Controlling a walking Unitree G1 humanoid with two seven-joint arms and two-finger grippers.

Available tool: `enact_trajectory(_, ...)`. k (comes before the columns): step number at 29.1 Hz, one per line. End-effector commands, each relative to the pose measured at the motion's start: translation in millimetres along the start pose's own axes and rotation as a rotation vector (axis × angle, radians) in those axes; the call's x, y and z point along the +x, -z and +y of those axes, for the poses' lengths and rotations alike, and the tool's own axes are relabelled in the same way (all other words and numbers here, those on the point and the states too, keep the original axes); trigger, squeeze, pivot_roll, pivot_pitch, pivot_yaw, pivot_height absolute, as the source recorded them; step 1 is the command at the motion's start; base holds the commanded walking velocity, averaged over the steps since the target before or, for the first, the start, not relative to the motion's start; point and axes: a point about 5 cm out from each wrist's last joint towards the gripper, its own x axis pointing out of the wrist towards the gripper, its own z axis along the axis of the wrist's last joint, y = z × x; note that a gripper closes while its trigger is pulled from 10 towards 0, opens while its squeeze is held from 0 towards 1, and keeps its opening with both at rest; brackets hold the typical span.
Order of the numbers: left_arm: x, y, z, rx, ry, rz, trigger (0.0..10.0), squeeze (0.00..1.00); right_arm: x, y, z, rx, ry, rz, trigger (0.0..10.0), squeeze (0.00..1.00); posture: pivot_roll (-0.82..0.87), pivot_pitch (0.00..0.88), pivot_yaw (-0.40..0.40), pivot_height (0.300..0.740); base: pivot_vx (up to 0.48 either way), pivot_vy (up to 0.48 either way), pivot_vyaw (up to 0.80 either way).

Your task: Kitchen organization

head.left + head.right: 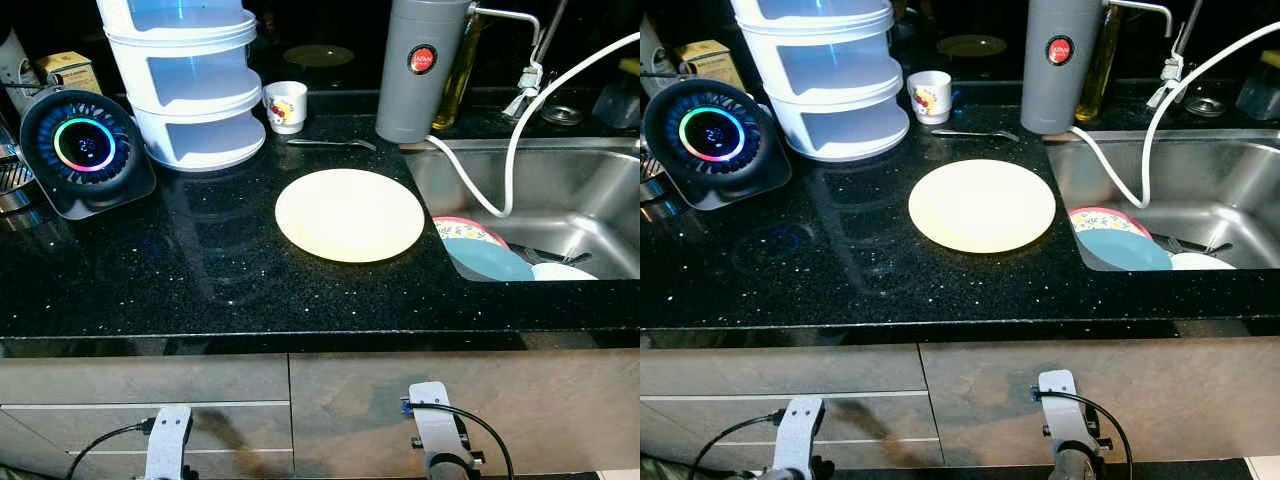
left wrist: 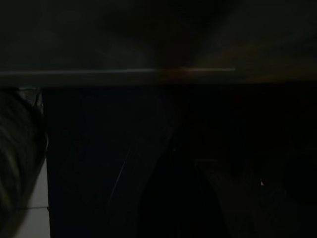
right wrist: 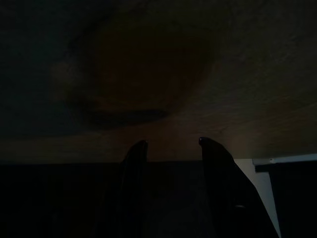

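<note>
Black stone counter (image 1: 200, 290) runs across your view, with grey drawer fronts below its front edge. Nearest you, both arms hang low against those drawers: the right gripper (image 3: 171, 148) has its fingers spread with nothing between them; whether the left gripper (image 2: 173, 198) is spread or pressed together you cannot tell, its view being too dark. Mid-counter lies a pale plate (image 1: 349, 214), just beside the sink (image 1: 600, 160), likely waiting to be stored. Inside the sink, more plates (image 1: 485, 250) lean stacked against its near wall under a white hose (image 1: 505, 150). Toward the back edge stand a tiered rack (image 1: 190, 80), a cup (image 1: 285, 105), a spoon (image 1: 330, 143) and a grey canister (image 1: 418, 70); a fan (image 1: 85, 148) sits near the left edge.
</note>
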Motion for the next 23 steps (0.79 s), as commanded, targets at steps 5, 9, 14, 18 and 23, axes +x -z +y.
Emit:
enact_trajectory(5, -1.1, -9, -1.0, 0.009, 0.028, 0.01, 10.0, 0.0, -2.8, 8, 1.5, -0.007, -0.009, 0.034, 10.0, 0.0, 0.01, 0.147, 0.039, 0.74, 0.0, 0.0, 0.0)
enact_trajectory(9, -2.1, -12, -5.8, 0.025, 0.059, -0.004, 10.0, 0.0, -3.5, 8, 2.2, -0.009, -0.012, 0.035, 10.0, 0.0, 0.0, 0.131, 0.038, 0.74, 0.0, 0.0, 0.0)
enact_trajectory(14, -2.5, -3, -7.3, 0.041, 0.062, 0.007, 10.0, 0.0, -3.7, 8, 2.7, -0.008, -0.013, 0.036, 10.0, 0.0, 0.0, 0.137, 0.04, 0.74, 0.0, 0.0, 0.0)
enact_trajectory(18, -3.2, 16, -5.5, 0.056, 0.049, 0.079, 10.0, 0.0, -3.7, 9, 2.6, -0.007, -0.013, 0.038, 10.0, 0.0, 0.0, 0.137, 0.04, 0.74, 0.0, 0.0, 0.0)
enact_trajectory(23, -4.8, 23, -3.7, 0.088, 0.031, 0.079, 10.0, 0.0, -3.4, 8, 2.5, -0.007, -0.013, 0.038, 10.0, 0.0, 0.0, 0.148, 0.038, 0.74, 0.0, 0.0, 0.0)
